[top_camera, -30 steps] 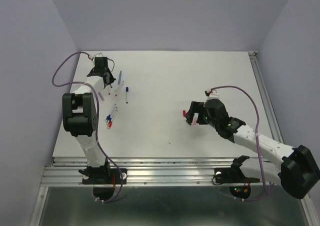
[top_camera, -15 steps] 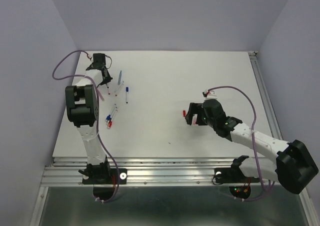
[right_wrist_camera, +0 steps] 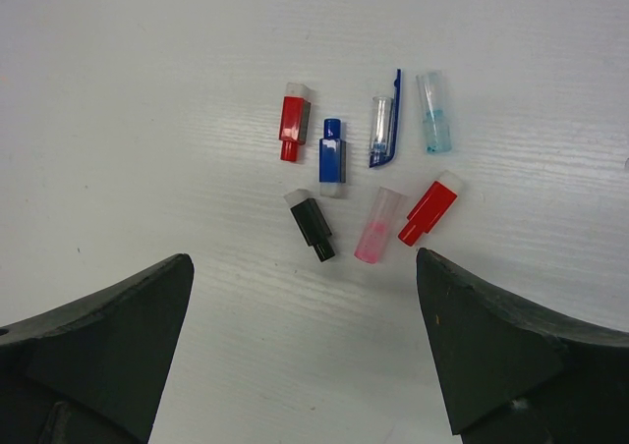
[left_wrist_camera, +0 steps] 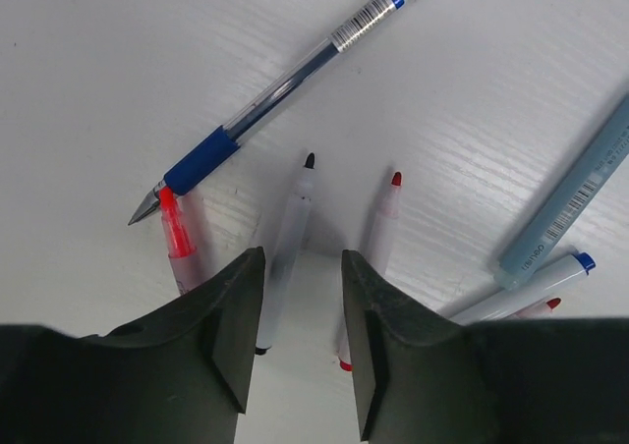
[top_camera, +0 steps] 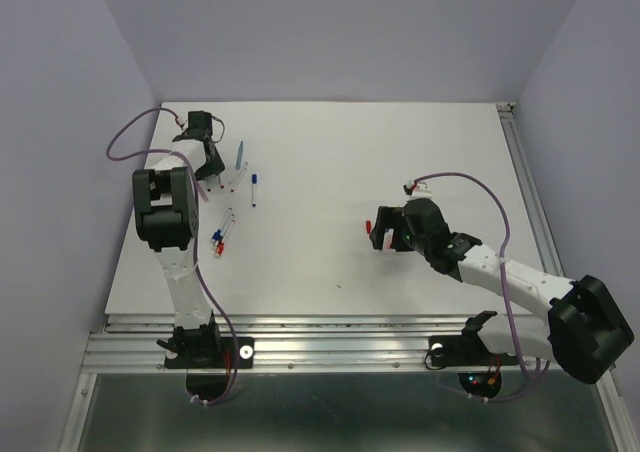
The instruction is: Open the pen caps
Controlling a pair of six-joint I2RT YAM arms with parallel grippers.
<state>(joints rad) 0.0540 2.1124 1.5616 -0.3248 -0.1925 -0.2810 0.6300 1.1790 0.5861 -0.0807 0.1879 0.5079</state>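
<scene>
Several removed pen caps lie in a cluster in the right wrist view: a red cap (right_wrist_camera: 293,122), a dark blue cap (right_wrist_camera: 331,156), a light blue cap (right_wrist_camera: 432,125), a clear blue clip cap (right_wrist_camera: 384,133), a black cap (right_wrist_camera: 313,223), a pink cap (right_wrist_camera: 377,226) and a second red cap (right_wrist_camera: 429,208). My right gripper (right_wrist_camera: 303,267) is wide open and empty just near of them; it also shows in the top view (top_camera: 383,229). My left gripper (left_wrist_camera: 300,267) is open and empty, low over uncapped pens: a black-tipped pen (left_wrist_camera: 285,252), a red-tipped pen (left_wrist_camera: 381,226) and a blue gel pen (left_wrist_camera: 285,81).
More pens lie by the left gripper: a red-tipped marker (left_wrist_camera: 177,238), a light blue pen (left_wrist_camera: 570,198) and a white pen with a blue end (left_wrist_camera: 531,287). In the top view, further pens (top_camera: 222,234) lie nearer on the left side. The table's left edge is close to the left arm (top_camera: 160,202).
My left gripper has shifted slightly and turned over the pen group at the far left. My right gripper has stayed almost still, open by the caps.
</scene>
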